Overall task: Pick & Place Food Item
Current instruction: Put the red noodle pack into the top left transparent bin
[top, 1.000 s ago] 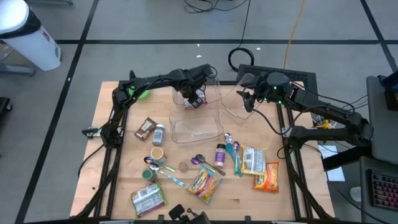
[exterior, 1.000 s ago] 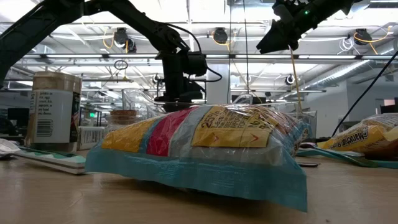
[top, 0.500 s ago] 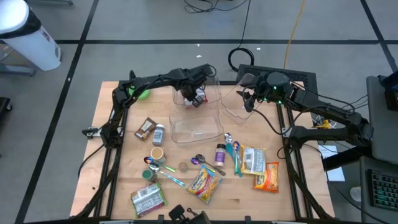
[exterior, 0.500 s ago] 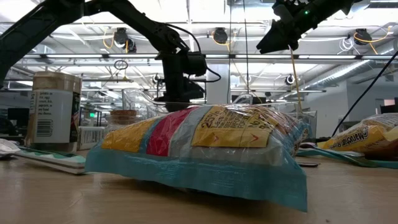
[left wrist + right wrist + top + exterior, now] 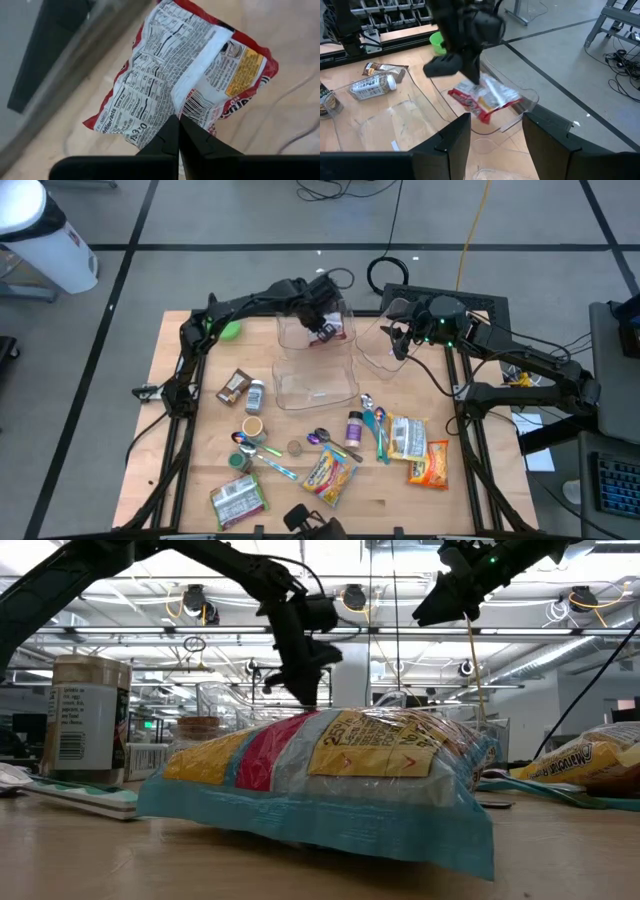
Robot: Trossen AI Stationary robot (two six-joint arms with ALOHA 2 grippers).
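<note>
Bright, even overhead light; low-view foreground soft.

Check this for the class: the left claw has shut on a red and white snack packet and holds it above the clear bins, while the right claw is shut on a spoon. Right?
Not quite. The right claw stands open and holds nothing, as the right wrist view shows. The rest stands: the left claw is shut on the snack packet above the clear bins.

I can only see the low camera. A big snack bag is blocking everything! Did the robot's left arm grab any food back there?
Observer: Yes. The left gripper is shut on a red and white snack packet.
Operator: Is the packet on the table?
Observer: No, it hangs from the gripper over a clear bin.
Operator: What is the other arm doing?
Observer: The right gripper waits open beside that bin, holding nothing.
</note>
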